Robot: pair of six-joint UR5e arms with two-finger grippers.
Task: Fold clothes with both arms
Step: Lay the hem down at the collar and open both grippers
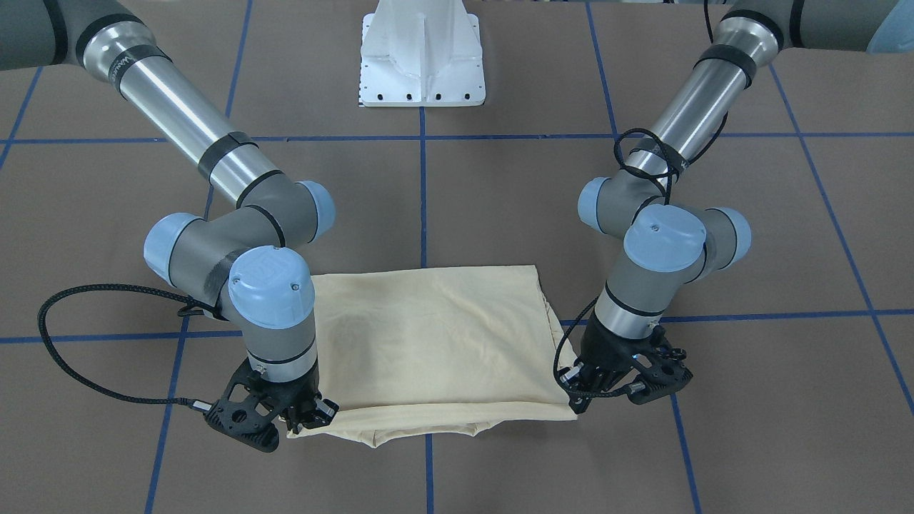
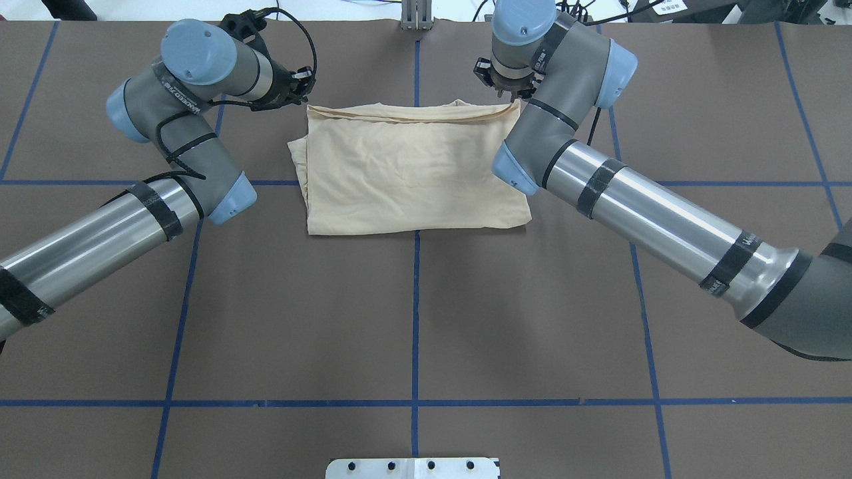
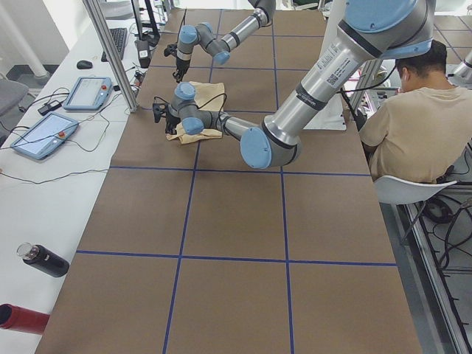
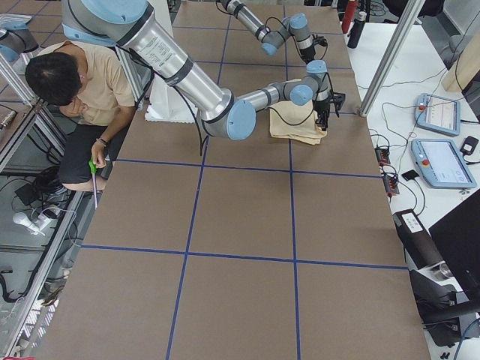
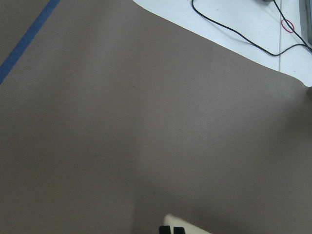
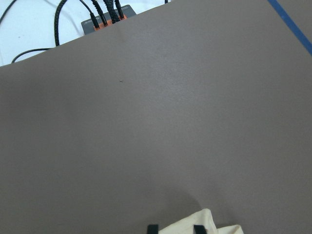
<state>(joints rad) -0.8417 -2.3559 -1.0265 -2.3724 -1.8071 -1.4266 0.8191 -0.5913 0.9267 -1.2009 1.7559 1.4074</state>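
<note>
The cream-yellow T-shirt lies folded into a flat rectangle on the brown table, print hidden; it also shows in the overhead view. My left gripper is low at the shirt's far corner on my left. In its wrist view the gripper is shut, its fingertips pressed together on a bit of cream fabric. My right gripper is at the other far corner. In its wrist view the gripper has its fingertips apart, with the cloth corner between and beside them.
The white pedestal base stands at my side of the table. Blue tape lines grid the brown mat. Teach pendants and cables lie beyond the far edge. An operator sits beside the table. A dark bottle stands on the side bench.
</note>
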